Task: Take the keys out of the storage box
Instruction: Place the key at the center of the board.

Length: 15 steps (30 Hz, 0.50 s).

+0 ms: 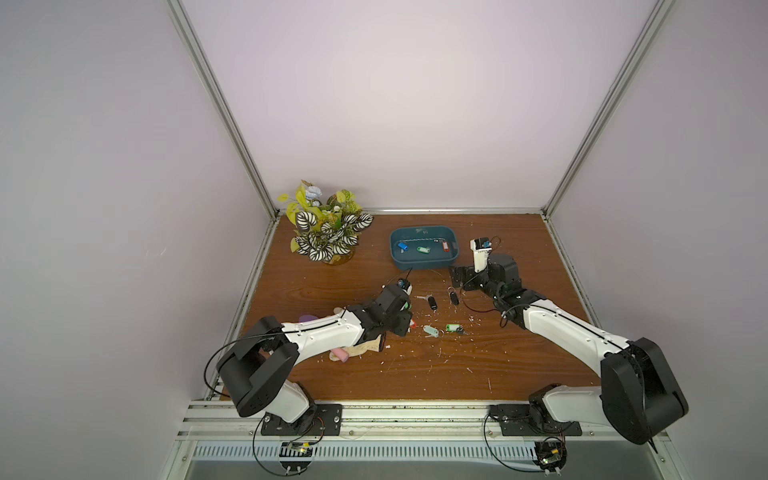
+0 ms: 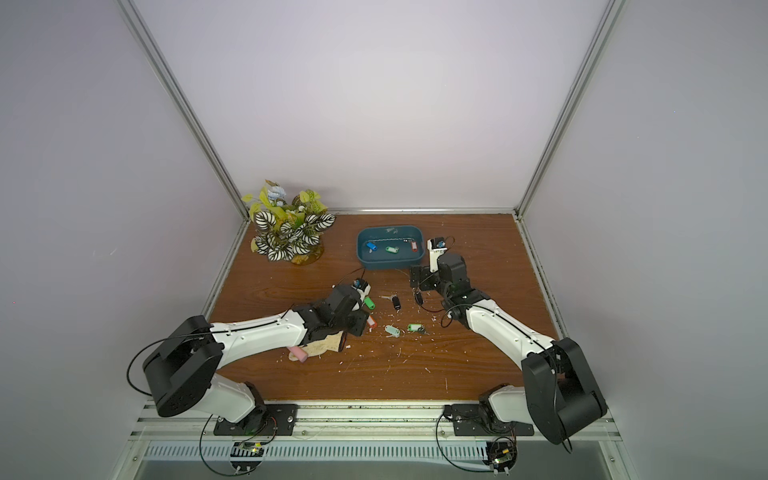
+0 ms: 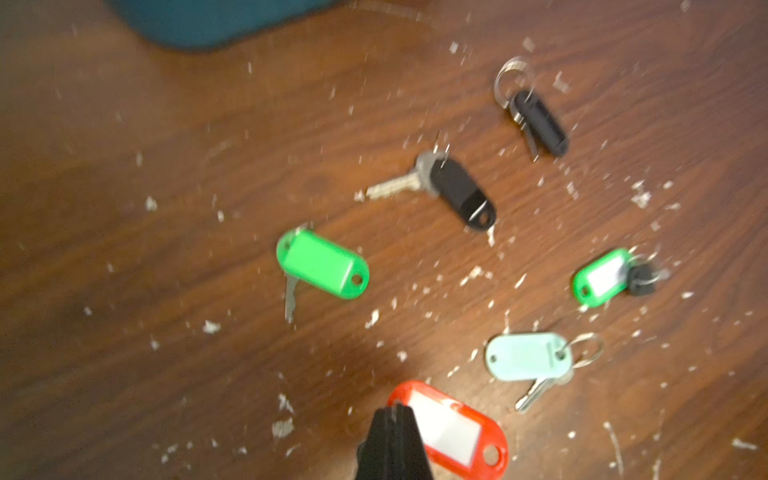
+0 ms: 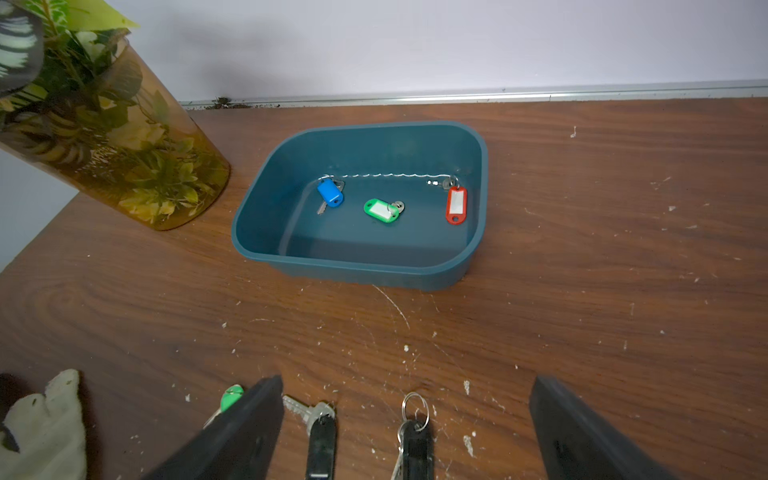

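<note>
The table [image 4: 582, 249] is smooth brown wood-grain board with a faint sheen, strewn with rough white flecks [image 3: 640, 197]. The storage box [image 4: 357, 274] is smooth dark teal plastic with a soft gloss; the keys [image 3: 388, 189] are dull silver metal, their oblong plastic tags [image 3: 322, 264] glossy. The plant pot [image 4: 166, 178] looks like clear amber plastic or glass.

In the left wrist view you see the storage box [image 3: 216, 20] blurred and cropped at the edge; the left gripper [image 3: 392, 411] covers one end of the red-tagged key [image 3: 457, 432].
</note>
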Each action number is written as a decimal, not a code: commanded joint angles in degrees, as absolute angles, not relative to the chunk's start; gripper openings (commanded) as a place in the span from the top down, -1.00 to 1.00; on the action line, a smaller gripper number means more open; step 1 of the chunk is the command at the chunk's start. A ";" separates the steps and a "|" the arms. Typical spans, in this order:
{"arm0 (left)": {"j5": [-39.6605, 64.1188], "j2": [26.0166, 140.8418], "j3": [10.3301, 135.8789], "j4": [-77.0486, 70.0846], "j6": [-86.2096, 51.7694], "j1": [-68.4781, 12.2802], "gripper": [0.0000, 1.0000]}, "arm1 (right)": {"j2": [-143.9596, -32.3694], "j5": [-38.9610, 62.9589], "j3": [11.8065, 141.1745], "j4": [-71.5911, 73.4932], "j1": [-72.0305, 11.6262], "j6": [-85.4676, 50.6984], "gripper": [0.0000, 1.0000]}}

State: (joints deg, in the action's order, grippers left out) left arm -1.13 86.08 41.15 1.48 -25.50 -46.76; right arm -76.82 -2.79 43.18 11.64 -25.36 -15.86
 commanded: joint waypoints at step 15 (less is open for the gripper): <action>-3.33 87.28 43.18 0.28 -25.07 -46.83 -0.01 | -84.03 -3.08 56.72 4.31 -25.40 -14.86 -0.99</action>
State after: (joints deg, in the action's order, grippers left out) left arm -0.51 88.23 40.80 -2.48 -26.70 -46.85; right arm -82.32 -2.76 52.62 6.00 -25.36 -15.77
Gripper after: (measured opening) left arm 0.486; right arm 0.995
